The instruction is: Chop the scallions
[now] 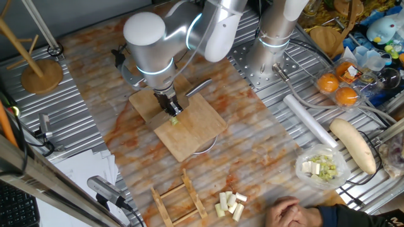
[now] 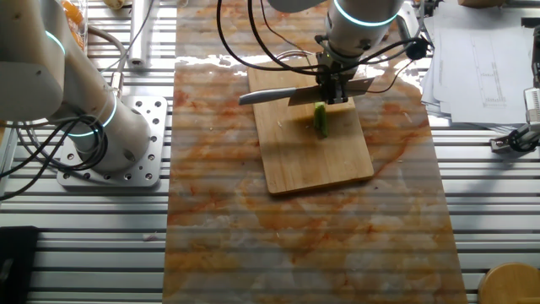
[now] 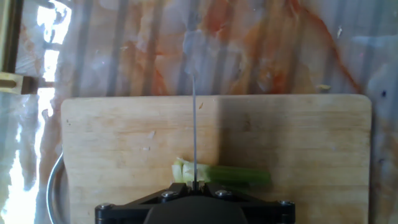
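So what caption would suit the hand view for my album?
A knife blade stands edge-on over a scallion stalk on a wooden cutting board.

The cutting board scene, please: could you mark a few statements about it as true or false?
1. The scallion lies on the wooden cutting board. True.
2. The gripper holds a knife over the scallion. True.
3. In the hand view, the blade meets the scallion at its dark green end. False: it sits near the pale end.
4. The scallion lies in many small bits. False: it shows as one stalk piece.
5. The oranges sit on the cutting board. False: they are in a clear tray off to the side.
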Robot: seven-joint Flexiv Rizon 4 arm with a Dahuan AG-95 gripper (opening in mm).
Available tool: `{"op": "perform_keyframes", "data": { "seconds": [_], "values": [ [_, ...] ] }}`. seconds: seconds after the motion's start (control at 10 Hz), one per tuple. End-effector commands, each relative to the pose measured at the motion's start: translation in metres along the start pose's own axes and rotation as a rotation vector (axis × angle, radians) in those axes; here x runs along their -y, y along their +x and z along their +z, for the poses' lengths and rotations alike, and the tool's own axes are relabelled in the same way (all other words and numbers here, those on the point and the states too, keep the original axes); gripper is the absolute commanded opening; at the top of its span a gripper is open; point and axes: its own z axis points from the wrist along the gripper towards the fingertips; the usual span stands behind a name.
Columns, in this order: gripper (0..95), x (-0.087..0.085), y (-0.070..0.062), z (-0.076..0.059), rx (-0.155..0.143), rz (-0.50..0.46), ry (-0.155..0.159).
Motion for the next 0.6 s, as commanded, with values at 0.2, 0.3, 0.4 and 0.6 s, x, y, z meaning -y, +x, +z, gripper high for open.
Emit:
{"op": "perform_keyframes", "data": {
  "seconds": [0.2,0.3,0.4,0.6],
  "values": [
    [0.0,-0.001,-0.002,0.002,0.001,0.000,0.002],
    [0.0,-0.002,-0.002,0.005,0.001,0.001,0.003],
    [0.0,-0.002,-0.003,0.010,0.007,0.001,0.005],
    [0.0,-0.002,-0.004,0.014,0.036,-0.001,0.010]
  ]
}}
